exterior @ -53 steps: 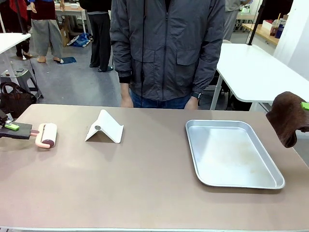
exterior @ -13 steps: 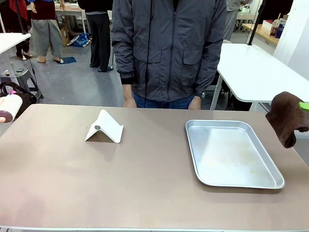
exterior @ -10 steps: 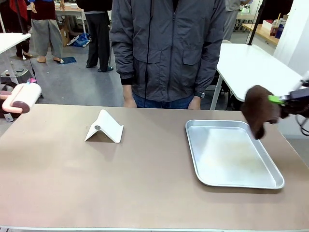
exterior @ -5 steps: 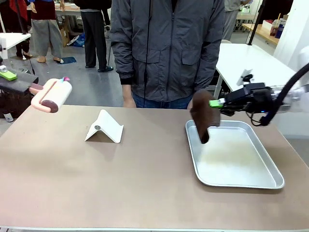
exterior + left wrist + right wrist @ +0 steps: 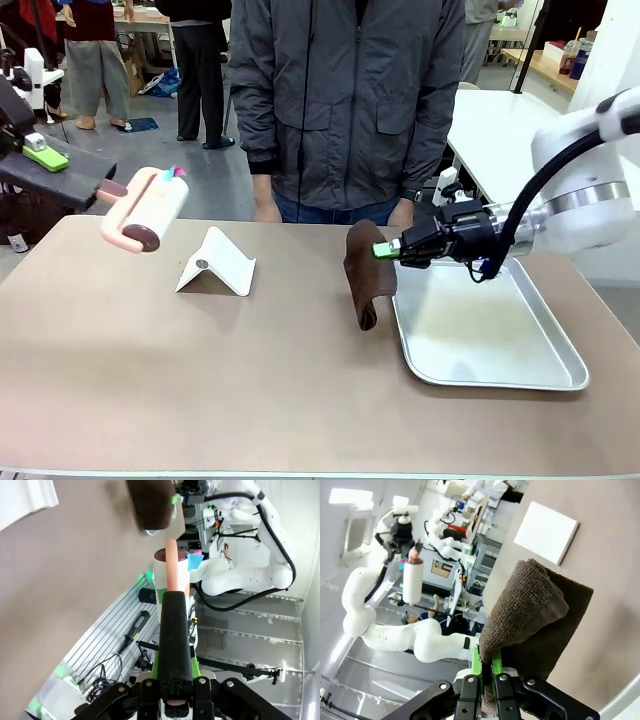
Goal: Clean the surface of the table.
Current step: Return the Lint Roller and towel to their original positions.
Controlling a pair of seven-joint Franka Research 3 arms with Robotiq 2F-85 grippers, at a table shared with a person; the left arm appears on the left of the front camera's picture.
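Two arms over the brown counter [image 5: 250, 380], each holding a cleaning tool.
At left, the left gripper [image 5: 95, 187] clamps a pink lint roller [image 5: 148, 207] aloft; mid-frame, the right gripper [image 5: 385, 249] pinches a brown cloth [image 5: 366, 275] hanging beside the silver tray [image 5: 490, 372].

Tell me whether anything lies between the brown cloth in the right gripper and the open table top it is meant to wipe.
Nothing visible does. The right gripper holds the brown cloth, which hangs over bare table just left of the metal tray. The white folded stand sits farther left.
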